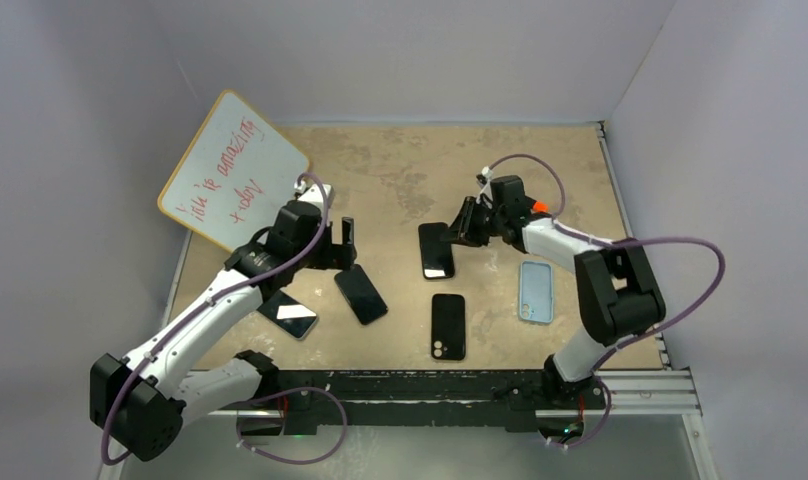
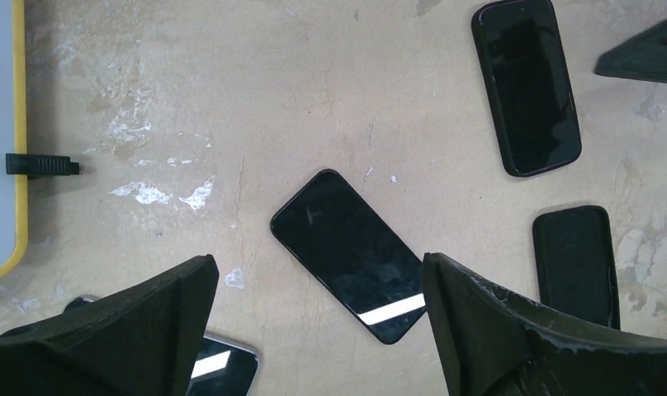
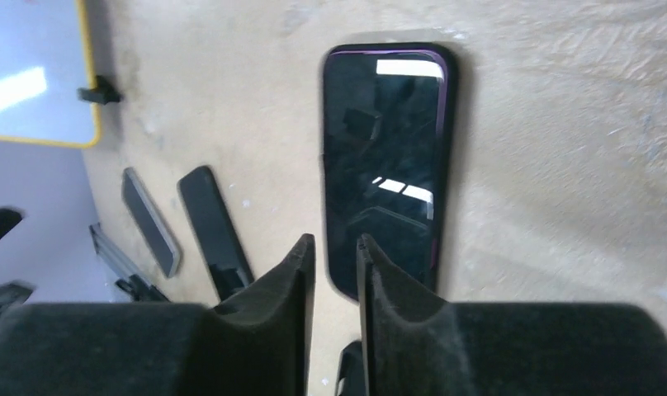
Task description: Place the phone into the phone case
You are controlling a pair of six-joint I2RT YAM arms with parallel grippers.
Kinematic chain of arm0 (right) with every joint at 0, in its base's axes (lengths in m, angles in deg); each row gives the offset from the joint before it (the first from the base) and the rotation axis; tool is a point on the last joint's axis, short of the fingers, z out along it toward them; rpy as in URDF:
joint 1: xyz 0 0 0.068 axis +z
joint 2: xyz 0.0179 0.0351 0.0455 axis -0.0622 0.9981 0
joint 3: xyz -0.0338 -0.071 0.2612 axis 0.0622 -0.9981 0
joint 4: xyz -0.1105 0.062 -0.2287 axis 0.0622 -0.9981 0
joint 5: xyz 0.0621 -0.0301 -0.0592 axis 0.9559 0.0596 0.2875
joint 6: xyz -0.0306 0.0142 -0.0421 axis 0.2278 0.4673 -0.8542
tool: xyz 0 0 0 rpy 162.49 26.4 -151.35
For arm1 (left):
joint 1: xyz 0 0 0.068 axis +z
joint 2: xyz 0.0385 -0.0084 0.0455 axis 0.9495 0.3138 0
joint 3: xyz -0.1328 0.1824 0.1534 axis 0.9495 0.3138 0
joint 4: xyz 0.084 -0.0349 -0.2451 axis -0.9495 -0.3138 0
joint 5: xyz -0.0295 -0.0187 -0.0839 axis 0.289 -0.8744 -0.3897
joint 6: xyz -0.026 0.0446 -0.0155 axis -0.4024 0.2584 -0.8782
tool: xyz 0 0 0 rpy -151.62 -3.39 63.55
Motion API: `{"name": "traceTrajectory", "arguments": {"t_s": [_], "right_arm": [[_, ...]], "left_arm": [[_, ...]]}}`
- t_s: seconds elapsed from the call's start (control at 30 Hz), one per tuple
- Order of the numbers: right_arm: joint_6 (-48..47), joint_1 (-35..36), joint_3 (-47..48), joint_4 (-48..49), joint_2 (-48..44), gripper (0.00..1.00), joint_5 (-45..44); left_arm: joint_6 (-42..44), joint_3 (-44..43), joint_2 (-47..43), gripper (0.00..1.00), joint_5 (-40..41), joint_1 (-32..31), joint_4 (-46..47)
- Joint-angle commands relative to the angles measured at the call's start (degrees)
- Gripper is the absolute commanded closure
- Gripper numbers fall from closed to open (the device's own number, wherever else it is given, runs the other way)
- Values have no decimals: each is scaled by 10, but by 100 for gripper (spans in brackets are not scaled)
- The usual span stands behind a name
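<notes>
- Top view: the tabletop [image 1: 400, 160] is a mottled tan slab, scuffed pale in patches, set between plain pale walls.
- A whiteboard [image 1: 230, 170] with a yellow rim and red writing sits at 10 o'clock on the slab.
- The left pincer [image 1: 345, 240] is spread wide and holds nothing.
- A bare phone [image 1: 360, 293], a glossy black slab with rounded corners, lies tilted just at its 6 o'clock.
- A second phone [image 1: 288, 315] lies at the bare phone's 8 o'clock, partly under the left arm.
- Near the middle lies a cased phone [image 1: 436, 250], screen up. The right pincer [image 1: 460, 225] is at its 1 o'clock corner.
- A matte black case [image 1: 448, 326] lies apart at the cased phone's 6 o'clock.
- A light blue case [image 1: 536, 291] lies flat at its 4 o'clock, beside the right arm.
- Left wrist view: the fingers [image 2: 107, 330] stand far apart. The bare phone lies on the tabletop between them and touches neither.
- The cased phone shows at 1 o'clock and the black case at 3 o'clock, its lower end hidden by one finger.
- A corner of the second phone shows at 7 o'clock.
- A black clip [image 2: 41, 165] juts from the whiteboard's edge at 9 o'clock.
- Right wrist view: the fingers [image 3: 289, 280] are nearly together, with a slim gap and nothing in it, over the near end of the cased phone. They do not touch it.
- A black rim runs round the phone's purple-edged glass on every side that shows.
- Two other phones lie blurred at 8 o'clock.
</notes>
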Motion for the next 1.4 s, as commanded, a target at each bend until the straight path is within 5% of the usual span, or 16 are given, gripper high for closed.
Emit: {"name": "traceTrajectory", "arguments": {"t_s": [0.0, 0.1, 0.43, 1.03, 1.37], "right_arm": [[-5, 12, -13, -43, -92, 65, 2], [-13, 17, -26, -77, -148, 45, -13], [-21, 19, -63, -141, -314, 2, -15], [39, 104, -184, -118, -437, 1, -38], [5, 107, -177, -172, -475, 1, -77]], "left_arm": [[-69, 2, 11, 2, 27, 6, 0], [-130, 2, 35, 2, 40, 8, -15], [-247, 11, 101, 1, 21, 6, 7], [-315, -2, 236, 2, 54, -21, 26], [-344, -51, 313, 5, 76, -61, -22]]}}
